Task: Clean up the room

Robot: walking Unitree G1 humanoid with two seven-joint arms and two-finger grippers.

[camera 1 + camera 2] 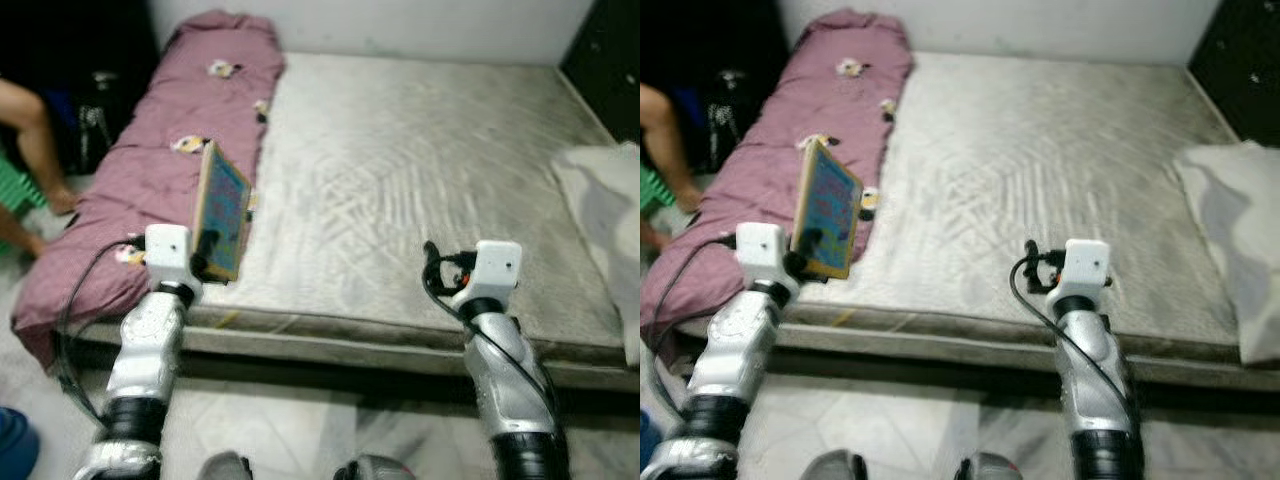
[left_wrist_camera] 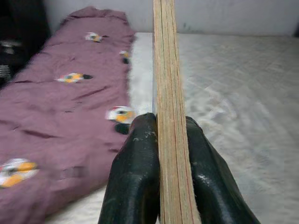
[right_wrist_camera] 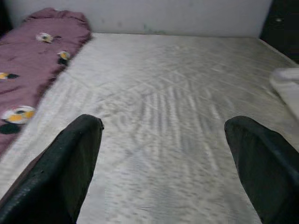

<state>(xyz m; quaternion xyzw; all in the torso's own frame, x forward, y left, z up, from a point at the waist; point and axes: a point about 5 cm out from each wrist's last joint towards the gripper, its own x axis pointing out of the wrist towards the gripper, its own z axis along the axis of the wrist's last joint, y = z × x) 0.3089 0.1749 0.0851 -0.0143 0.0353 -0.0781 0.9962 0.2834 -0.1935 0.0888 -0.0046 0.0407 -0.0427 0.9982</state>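
Note:
A thin wooden board with a colourful printed face [image 1: 222, 208] stands upright on edge above the mattress's near left corner. My left gripper [image 1: 205, 262] is shut on its lower edge; in the left wrist view the board [image 2: 168, 93] runs edge-on between both black fingers [image 2: 135, 172]. A purple blanket [image 1: 170, 150] with small flower prints lies rolled along the left side of the grey mattress [image 1: 420, 170]. My right gripper [image 3: 163, 154] is open over the bare mattress near the front edge, holding nothing.
A white pillow [image 1: 610, 210] lies at the mattress's right edge. A person's bare legs [image 1: 35, 140] are at the far left beside the bed, near something green. Dark furniture [image 1: 610, 60] stands at the back right. Pale tiled floor [image 1: 300, 430] runs below the bed's front.

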